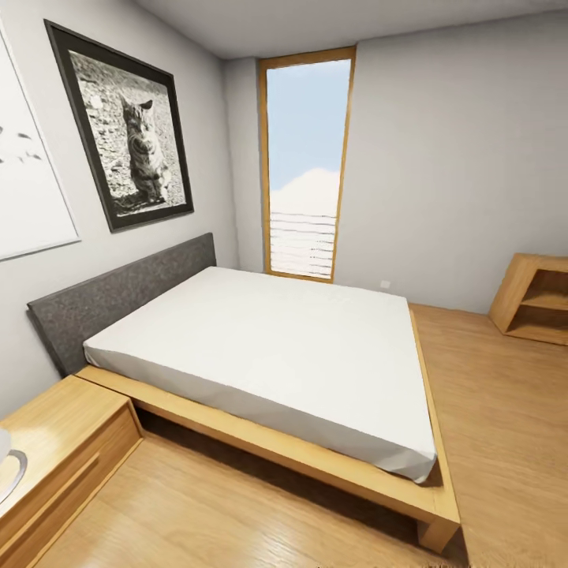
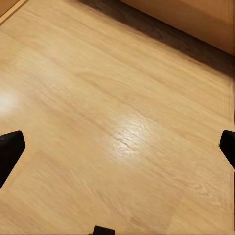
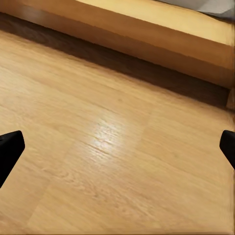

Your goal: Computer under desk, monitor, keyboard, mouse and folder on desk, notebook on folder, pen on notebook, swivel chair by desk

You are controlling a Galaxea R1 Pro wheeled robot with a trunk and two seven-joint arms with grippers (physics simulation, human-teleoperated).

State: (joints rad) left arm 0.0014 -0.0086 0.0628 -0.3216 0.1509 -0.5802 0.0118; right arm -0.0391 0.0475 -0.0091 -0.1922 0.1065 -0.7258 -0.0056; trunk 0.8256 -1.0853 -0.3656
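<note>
A smooth wooden plank floor (image 1: 237, 505) is stretching across the bedroom, glossy with soft glare. A low bed (image 1: 268, 347) with a flat white mattress, a light wood frame and a grey fabric headboard is standing on it. A tall wood-framed window (image 1: 306, 166) is letting in sky. A black-framed cat picture (image 1: 126, 126) is hanging on the wall. A wooden bedside unit (image 1: 55, 457) and an open shelf unit (image 1: 536, 300) are flanking the room. The left gripper (image 2: 117, 147) and right gripper (image 3: 117, 147) are hanging over the floor, jaws spread wide, holding nothing. None of the workspace items are appearing here.
</note>
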